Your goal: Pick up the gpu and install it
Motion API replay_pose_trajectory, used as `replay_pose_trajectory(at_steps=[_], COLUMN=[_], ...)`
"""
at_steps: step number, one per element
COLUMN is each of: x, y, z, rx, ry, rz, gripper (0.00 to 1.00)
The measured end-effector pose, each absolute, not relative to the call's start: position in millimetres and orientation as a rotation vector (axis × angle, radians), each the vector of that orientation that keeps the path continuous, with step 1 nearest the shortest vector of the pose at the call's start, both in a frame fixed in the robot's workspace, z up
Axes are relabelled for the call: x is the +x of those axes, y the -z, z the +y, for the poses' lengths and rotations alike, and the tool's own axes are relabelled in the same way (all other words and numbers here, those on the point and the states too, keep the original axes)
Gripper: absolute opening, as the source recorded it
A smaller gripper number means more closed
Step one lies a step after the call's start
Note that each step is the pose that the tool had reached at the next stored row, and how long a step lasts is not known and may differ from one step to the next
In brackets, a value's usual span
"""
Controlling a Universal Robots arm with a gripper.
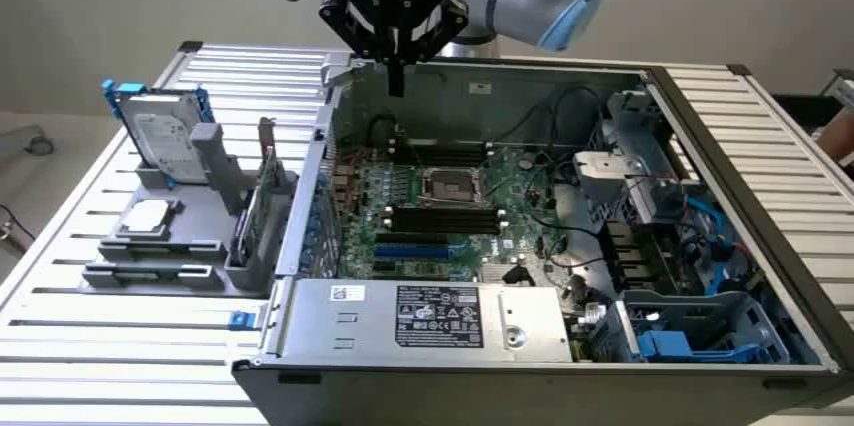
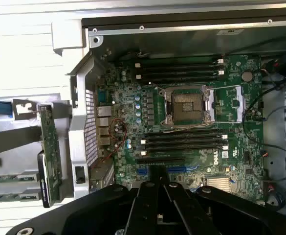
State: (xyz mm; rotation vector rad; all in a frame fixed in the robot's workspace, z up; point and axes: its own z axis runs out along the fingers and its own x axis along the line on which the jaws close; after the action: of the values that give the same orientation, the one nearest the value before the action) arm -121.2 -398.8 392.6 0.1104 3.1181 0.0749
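The gpu stands on edge in a slot of the grey holder beside the open computer case, at the exterior view's left. In the wrist view the gpu appears edge-on, a green board with a black cooler and a silver bracket. My gripper hangs above the left part of the motherboard, apart from the card, its fingers pressed together with nothing between them. The wrist view has the gripper over the green motherboard.
A hard drive in a blue frame and a small silver processor chip sit on the same holder. Inside the case are the motherboard, cables and a drive cage. The power supply lies at the front.
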Motion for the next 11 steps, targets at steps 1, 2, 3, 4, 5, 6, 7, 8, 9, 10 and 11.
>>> replay_pose_trajectory(at_steps=[1, 2, 3, 4, 5, 6, 7, 8, 9, 10, 11], x=[-121.2, -121.2, -121.2, -121.2, -121.2, -121.5, -121.8, -124.1, -128.9, -133.4, -137.9], y=[-392.6, -392.6, -392.6, -392.6, -392.6, -392.6, -392.6, -392.6, -392.5, -392.4, -392.3], z=[-398.8, -398.8, -398.8, -398.8, -398.8, -398.7, -398.6, -398.0, -396.9, -395.9, -395.0], rx=[0.110, 0.110, 0.110, 0.110, 0.110, 0.110, 0.111, 0.111, 0.110, 0.110, 0.110], ry=[-0.075, -0.075, -0.075, -0.075, -0.075, -0.075, -0.075, -0.075, -0.075, -0.075, -0.075], rz=[3.118, 3.118, 3.118, 3.118, 3.118, 3.118, 3.118, 3.118, 3.118, 3.118, 3.118], gripper=[0.11, 0.11, 0.11, 0.11, 0.11, 0.11, 0.11, 0.11, 0.11, 0.11, 0.11])
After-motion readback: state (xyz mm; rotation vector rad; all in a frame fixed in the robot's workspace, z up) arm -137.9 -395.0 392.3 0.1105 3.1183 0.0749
